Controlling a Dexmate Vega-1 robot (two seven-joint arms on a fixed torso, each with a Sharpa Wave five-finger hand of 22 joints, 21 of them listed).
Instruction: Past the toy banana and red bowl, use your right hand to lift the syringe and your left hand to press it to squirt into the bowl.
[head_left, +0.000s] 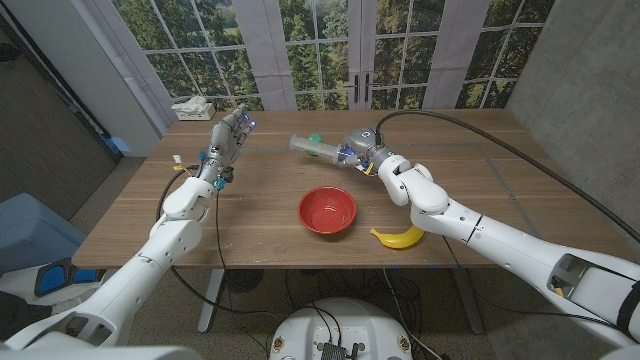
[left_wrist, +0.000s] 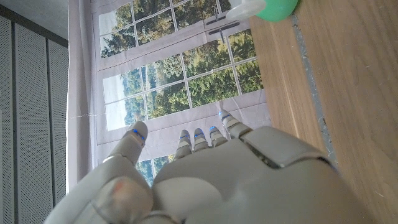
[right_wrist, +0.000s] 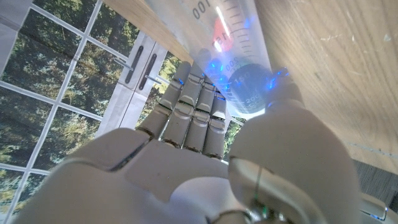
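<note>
Looking down over a wooden surface (head_left: 270, 215) with windows and trees beyond its far edge. Right hand (head_left: 366, 147) reaching toward the far edge near the middle, fingers (right_wrist: 194, 109) wrapping around the clear barrel of the syringe (head_left: 318, 148). Syringe lying roughly level, running along the far edge, its free end pointing toward the left side, a separate green object showing behind it. Printed scale marks and a red patch showing on the barrel up close, lit by a blue glow from the fingertips. Left hand (head_left: 226, 134) lifting above the far left part of the surface, well apart from the syringe, holding nothing, fingers (left_wrist: 198, 139) extending and slightly spread. Red bowl (head_left: 327, 210) sitting near the middle of the surface, toward the near edge, nearer than the syringe. Toy banana (head_left: 398, 238) lying just beside the bowl on the right side, close to the near edge.
</note>
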